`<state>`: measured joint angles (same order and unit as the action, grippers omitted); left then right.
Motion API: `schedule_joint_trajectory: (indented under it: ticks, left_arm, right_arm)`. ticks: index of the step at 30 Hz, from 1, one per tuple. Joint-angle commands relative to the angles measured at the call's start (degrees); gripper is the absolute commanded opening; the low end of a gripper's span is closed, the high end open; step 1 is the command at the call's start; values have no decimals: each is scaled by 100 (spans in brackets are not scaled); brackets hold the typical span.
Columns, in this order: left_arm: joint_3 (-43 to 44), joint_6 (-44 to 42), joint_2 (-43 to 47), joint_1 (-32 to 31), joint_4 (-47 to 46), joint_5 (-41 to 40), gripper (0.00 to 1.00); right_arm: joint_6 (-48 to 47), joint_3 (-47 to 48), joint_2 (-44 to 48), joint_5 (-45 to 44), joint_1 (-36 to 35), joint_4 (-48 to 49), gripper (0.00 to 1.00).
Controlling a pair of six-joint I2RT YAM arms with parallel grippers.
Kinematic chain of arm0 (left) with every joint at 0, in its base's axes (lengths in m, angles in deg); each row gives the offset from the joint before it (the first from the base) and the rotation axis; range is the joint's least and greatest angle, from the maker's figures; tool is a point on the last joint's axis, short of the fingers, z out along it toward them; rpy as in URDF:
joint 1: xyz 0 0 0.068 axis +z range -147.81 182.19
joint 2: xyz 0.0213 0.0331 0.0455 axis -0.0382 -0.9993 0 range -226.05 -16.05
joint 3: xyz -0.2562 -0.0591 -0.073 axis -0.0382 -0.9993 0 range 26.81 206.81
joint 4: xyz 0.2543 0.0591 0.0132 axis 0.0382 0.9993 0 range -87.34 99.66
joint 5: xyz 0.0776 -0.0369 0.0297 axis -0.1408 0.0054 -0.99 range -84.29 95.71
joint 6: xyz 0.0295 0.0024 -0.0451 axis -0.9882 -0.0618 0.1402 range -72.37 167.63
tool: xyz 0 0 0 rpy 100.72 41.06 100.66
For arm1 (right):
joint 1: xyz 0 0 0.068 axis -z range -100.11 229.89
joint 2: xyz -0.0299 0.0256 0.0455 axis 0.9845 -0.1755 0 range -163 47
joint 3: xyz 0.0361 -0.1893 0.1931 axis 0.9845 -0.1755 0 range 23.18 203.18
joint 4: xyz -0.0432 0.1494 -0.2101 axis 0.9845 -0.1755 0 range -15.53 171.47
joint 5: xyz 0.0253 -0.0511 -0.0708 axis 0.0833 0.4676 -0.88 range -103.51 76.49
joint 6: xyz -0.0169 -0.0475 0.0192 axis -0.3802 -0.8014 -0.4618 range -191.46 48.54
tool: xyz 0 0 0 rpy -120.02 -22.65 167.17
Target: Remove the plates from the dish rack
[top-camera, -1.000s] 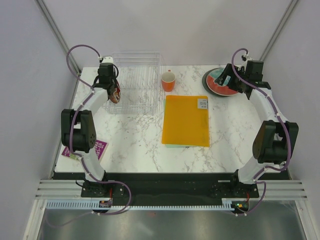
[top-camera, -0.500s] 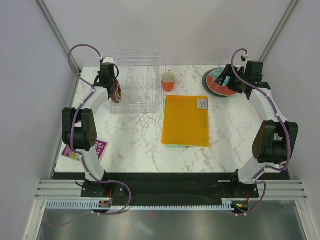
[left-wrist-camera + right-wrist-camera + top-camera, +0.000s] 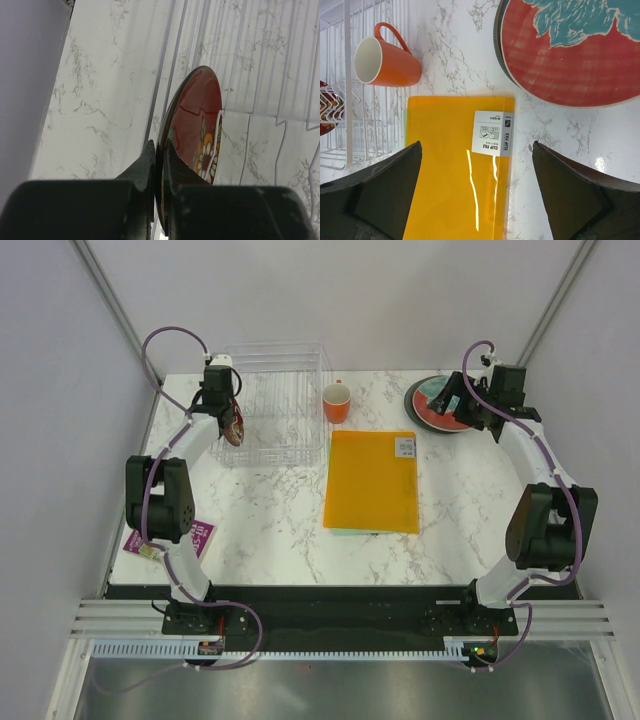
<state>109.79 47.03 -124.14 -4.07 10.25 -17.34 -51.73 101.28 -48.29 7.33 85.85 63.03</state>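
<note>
A glossy dark red plate (image 3: 192, 117), round, thin-edged and printed with flowers, is held on edge at the left end of the white wire dish rack (image 3: 275, 405), its rim pinched between the closed black fingers of the left gripper (image 3: 159, 150). The flower print is shown best by the left wrist view; from overhead the plate is reduced to a narrow reddish shape. The right gripper (image 3: 477, 160) is spread wide, holding nothing, near the plate stack. Beside the shiny orange-yellow folder (image 3: 455, 175), a red plate with teal pattern (image 3: 570, 55) is stacked on darker plates on the veined marble table (image 3: 270, 520).
</note>
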Motion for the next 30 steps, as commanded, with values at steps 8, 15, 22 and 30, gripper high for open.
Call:
schedule_joint_trajectory:
  ticks: [8,15,22,30]
  left_arm:
    - [526,-344,991,-490,40,-850,2]
    - [588,-616,1642,-771,163,-1271,2]
    - [483,-39,2651,-1088,857,-765,2]
    - [-518,2273,3865,-1149,877,2642,2]
  right_arm:
    - [-56,-155,537,218,11,42,98]
    - [-39,-410,853,298,11,33,98]
    - [128,-586,1231,753,-50,103,98]
    - [330,-1024,1618,808,-1156,533,98]
